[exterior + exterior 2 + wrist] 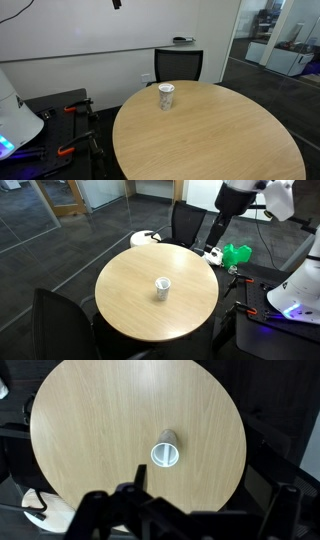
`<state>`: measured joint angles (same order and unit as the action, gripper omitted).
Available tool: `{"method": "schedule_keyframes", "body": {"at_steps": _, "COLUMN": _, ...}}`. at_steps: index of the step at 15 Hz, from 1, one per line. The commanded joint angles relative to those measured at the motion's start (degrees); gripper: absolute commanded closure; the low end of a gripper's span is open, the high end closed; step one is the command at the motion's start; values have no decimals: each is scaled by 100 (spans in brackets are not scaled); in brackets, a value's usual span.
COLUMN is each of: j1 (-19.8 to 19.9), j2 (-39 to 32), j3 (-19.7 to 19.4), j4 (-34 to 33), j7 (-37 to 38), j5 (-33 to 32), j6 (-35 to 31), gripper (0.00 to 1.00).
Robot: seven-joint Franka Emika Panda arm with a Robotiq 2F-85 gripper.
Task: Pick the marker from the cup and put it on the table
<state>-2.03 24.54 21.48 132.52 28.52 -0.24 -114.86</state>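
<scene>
Exterior view: small white cup (166, 96) upright on round tan tabletop (215, 140).
Exterior view: cup (162, 286) near tabletop centre; marker too small to see.
Wrist view: dark claw (190, 510) fingers apart, clear of cup.

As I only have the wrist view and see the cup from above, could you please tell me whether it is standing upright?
Observer: Yes. Seen from the side in an exterior view, the cup stands upright on the table.
Operator: Thank you. Is anything standing next to the table?
Observer: A black cart stands close beside the table's edge.
Operator: And where is the arm relative to the cup?
Observer: In an exterior view the arm is high up at the table's side, well away from the cup.
</scene>
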Motion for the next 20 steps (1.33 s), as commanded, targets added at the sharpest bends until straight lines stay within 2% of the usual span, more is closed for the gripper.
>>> {"method": "schedule_keyframes", "body": {"at_steps": 1, "j1": -50, "j2": -848, "j3": -134, "j4": -568, "j7": 95, "j5": -336, "j6": 54, "gripper": 0}}
{"method": "schedule_keyframes", "body": {"at_steps": 5, "j1": -129, "j2": -1452, "j3": -319, "j4": -734, "j7": 99, "j5": -602, "j6": -4, "gripper": 0}}
{"method": "schedule_keyframes", "body": {"at_steps": 10, "j1": -231, "j2": -2140, "j3": -630, "j4": -847, "j7": -32, "j5": -586, "j6": -185, "gripper": 0}}
{"method": "schedule_keyframes", "body": {"at_steps": 11, "j1": -299, "j2": -1855, "j3": -658, "j4": -670, "j7": 12, "j5": -565, "j6": -84, "gripper": 0}}
{"method": "schedule_keyframes", "body": {"at_steps": 20, "j1": -381, "j2": -2041, "j3": -759, "j4": -750, "j7": 48, "j5": -583, "j6": -139, "gripper": 0}}
